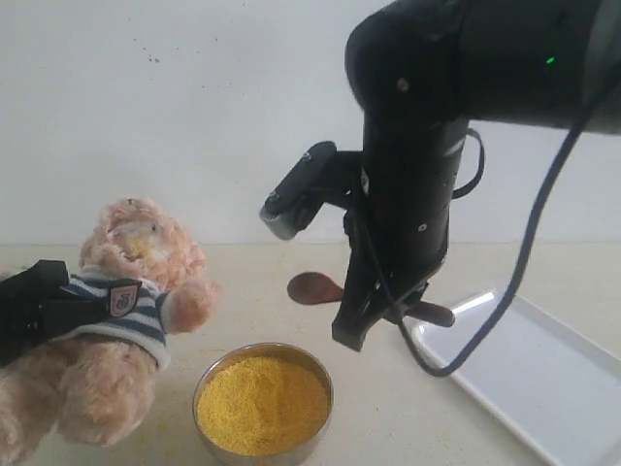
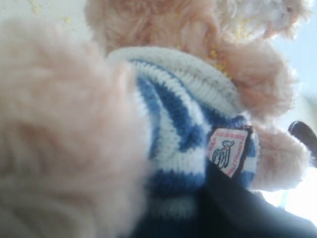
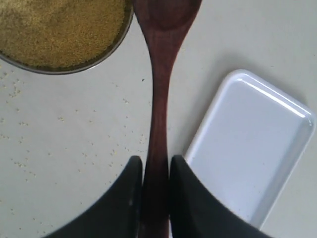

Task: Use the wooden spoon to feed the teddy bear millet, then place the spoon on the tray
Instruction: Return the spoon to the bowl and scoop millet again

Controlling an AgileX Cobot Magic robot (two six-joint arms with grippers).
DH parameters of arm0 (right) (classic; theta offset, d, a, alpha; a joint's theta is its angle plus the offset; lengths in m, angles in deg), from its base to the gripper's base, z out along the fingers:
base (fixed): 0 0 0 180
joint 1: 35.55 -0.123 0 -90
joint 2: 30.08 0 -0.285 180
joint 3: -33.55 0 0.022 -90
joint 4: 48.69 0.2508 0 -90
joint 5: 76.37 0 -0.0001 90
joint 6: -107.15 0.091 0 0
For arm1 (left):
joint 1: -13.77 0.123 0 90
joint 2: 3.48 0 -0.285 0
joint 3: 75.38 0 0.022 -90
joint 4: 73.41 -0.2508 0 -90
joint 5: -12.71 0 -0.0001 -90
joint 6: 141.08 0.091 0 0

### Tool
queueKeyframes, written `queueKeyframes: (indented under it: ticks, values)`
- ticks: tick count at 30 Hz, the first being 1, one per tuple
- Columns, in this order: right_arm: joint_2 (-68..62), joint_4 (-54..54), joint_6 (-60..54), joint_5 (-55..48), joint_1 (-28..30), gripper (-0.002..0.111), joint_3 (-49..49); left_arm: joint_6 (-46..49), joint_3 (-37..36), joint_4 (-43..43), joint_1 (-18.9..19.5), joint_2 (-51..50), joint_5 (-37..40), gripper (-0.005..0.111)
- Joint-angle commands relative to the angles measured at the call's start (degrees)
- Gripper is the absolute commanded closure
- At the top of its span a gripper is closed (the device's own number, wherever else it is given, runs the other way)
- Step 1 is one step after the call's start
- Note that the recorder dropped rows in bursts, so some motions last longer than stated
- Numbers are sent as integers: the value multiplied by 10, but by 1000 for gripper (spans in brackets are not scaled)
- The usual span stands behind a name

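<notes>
The teddy bear (image 1: 126,330) leans back at the left in its striped shirt (image 2: 173,114) with a badge (image 2: 227,151). My left gripper (image 1: 60,309) is shut on its torso; one dark finger (image 2: 233,213) presses the shirt and the other is hidden by fur. My right gripper (image 3: 156,166) is shut on the handle of the wooden spoon (image 3: 158,99). It holds the spoon (image 1: 315,288) level above the table, oval bowl pointing towards the bear and looking empty. The millet (image 1: 262,403) fills a metal bowl in front. The white tray (image 1: 543,379) lies at the right.
Loose yellow grains (image 3: 29,163) are scattered over the beige tabletop between the metal bowl's rim (image 3: 74,69) and the tray (image 3: 247,148). A pale wall stands behind the table. The right arm's cable hangs in front of the tray's far left end, with the black body just left of it.
</notes>
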Motion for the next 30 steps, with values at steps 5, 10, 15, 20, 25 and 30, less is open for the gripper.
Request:
queueKeyframes:
  ticks: [5,10,15,20,25,30]
  values:
    - [-93,-44,-25,39,-53,109,0,4,46,13,-1,-21,-3,103]
    - [-131,-86,-4,41,-78,109,0,4,62,13,-1,-61,17,103]
    - [-147,-70,-3,41,-78,109,0,4,62,13,-1,-75,23,103]
    - [-147,-51,4,38,-78,109,0,4,62,13,-1,-75,26,103]
    - [-136,-61,33,34,-78,109,0,4,62,13,-1,-75,26,103]
    - [-132,-69,22,-1,-78,109,0,34,62,13,-1,-75,26,103]
